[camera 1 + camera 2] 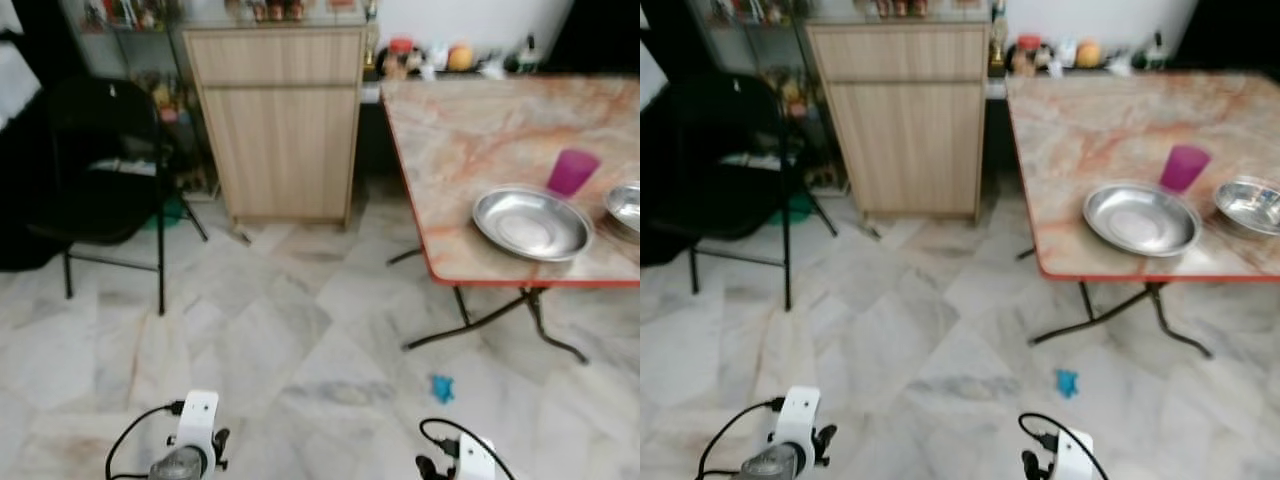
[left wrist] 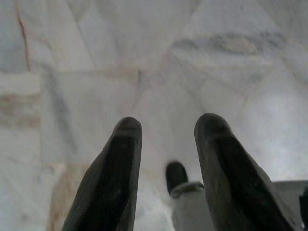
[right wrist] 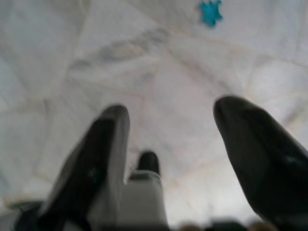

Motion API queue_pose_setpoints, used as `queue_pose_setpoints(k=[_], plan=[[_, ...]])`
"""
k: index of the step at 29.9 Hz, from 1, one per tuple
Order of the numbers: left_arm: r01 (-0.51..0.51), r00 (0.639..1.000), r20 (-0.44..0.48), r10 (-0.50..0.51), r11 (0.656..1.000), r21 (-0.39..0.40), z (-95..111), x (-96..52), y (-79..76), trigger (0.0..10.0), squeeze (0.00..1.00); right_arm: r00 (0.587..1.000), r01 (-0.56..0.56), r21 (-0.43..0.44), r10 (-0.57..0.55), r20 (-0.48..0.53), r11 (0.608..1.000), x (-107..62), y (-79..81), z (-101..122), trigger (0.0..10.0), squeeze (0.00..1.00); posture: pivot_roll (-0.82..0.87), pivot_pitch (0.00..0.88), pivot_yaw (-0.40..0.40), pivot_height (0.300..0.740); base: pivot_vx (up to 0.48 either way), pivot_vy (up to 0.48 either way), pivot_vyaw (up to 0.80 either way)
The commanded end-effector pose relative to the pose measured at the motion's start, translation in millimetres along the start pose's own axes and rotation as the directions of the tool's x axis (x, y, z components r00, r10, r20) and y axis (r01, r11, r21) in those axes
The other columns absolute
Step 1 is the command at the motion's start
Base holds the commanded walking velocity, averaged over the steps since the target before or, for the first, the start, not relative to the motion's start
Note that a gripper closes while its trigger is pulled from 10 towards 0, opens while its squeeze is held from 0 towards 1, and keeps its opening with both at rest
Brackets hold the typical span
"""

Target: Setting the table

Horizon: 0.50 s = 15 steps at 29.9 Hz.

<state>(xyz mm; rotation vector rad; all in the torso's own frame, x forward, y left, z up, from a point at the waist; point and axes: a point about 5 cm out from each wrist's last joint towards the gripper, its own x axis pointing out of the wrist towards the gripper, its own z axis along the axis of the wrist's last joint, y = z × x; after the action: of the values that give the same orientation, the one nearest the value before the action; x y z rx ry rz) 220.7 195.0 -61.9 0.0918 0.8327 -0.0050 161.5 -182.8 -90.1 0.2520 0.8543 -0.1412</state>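
A marble-patterned table [image 1: 470, 130] with a red edge stands ahead on the right. On it lie a large steel plate [image 1: 531, 222], a purple cup [image 1: 572, 171] just behind it, and a steel bowl [image 1: 1252, 205] at the right edge. Both arms hang low over the floor, wrists at the bottom of the head views. My left gripper [image 2: 166, 139] is open above bare tiles, nothing between its fingers. My right gripper [image 3: 173, 125] is open too, over the floor.
A wooden cabinet [image 1: 280, 120] stands at the back, a black folding chair [image 1: 100, 170] to the left. A small blue scrap [image 1: 442, 388] lies on the tiled floor near the table's folding legs [image 1: 500, 320]. Jars and clutter line the far wall.
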Motion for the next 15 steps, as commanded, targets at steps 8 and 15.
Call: queue_pose_setpoints(k=[8, 15], plan=[[-0.004, 1.000, -0.016, 0.004, 1.000, -0.008, -3.9, -0.7, 1.2, 10.0, 0.00, 1.000, -0.004, 0.007, 0.004, 0.011, 1.000, 0.0, 0.6, 0.7, 10.0, 0.00, 0.03, 0.014, -0.018, 0.740, 0.000, -0.472, 0.00], [-0.001, 1.000, -0.015, 0.001, 1.000, -0.007, -3.9, -0.6, 0.4, 10.0, 0.00, 1.000, 0.000, 0.009, 0.000, 0.018, 1.000, -0.2, 0.1, 1.0, 10.0, 0.00, 0.03, 0.016, -0.019, 0.740, 0.000, -0.472, 0.00]])
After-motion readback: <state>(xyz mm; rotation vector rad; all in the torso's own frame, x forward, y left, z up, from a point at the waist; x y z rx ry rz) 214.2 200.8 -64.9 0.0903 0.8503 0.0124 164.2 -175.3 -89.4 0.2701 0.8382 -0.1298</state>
